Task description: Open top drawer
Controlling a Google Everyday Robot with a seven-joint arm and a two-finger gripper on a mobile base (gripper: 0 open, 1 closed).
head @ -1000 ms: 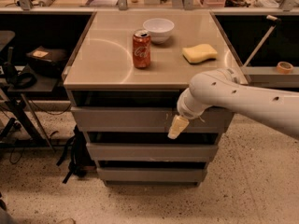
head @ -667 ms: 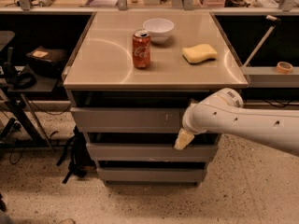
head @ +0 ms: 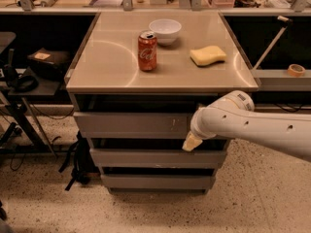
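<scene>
Before the scratched grey top drawer [head: 127,125] hangs the claw [head: 191,142].

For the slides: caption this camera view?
Gripper at the lower right edge of the top drawer; soda can, bowl, sponge on top.

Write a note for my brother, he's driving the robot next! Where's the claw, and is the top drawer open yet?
Claw: low at the right end of the top drawer front, by the gap above the middle drawer. Whether it touches the front cannot be told.
Top drawer: looks shut, not pulled out.
Done: the claw is at the drawer.
Left: catch the front and pull it out, probably gently, since a soda can, bowl and sponge sit on top.
</scene>
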